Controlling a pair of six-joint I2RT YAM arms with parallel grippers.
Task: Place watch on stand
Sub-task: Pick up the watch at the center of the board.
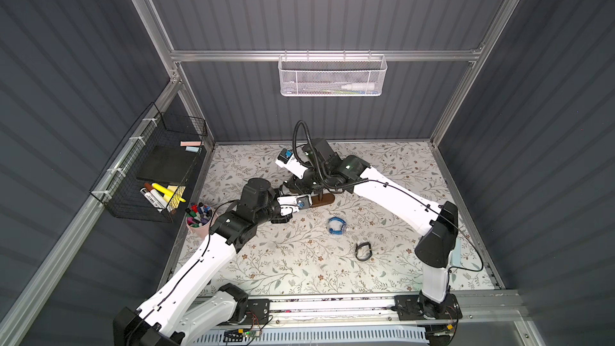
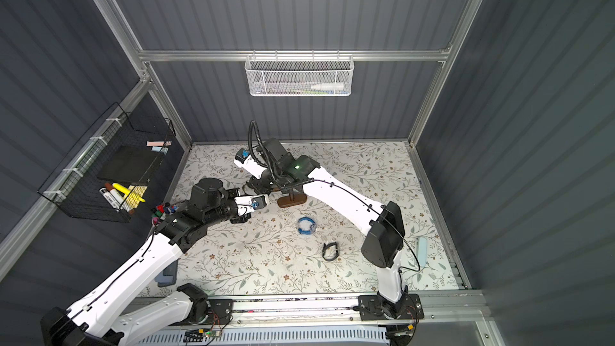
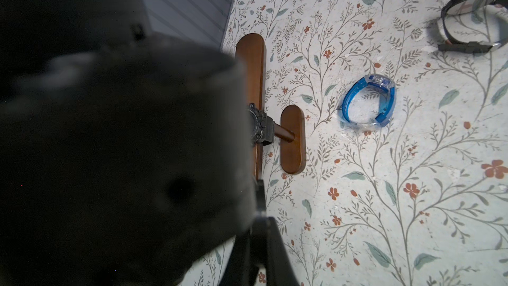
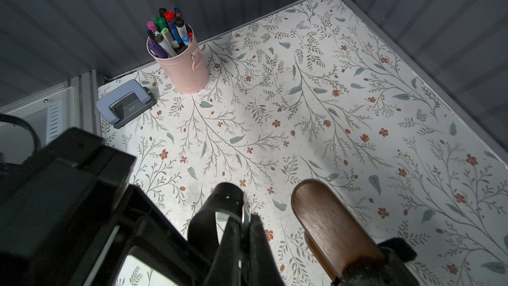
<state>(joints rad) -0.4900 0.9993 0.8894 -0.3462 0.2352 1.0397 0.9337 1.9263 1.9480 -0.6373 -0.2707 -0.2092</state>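
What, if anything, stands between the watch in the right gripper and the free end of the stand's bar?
Nothing visible does: the right gripper holds the strapped watch beside the rounded bar end of the stand, only bare table between them. Another dark watch already sits on the bar by the post.

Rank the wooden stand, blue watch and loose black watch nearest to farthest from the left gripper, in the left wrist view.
1. Wooden stand, just ahead of the left gripper.
2. Blue watch, past the stand's base.
3. Loose black watch, farthest out on the table.
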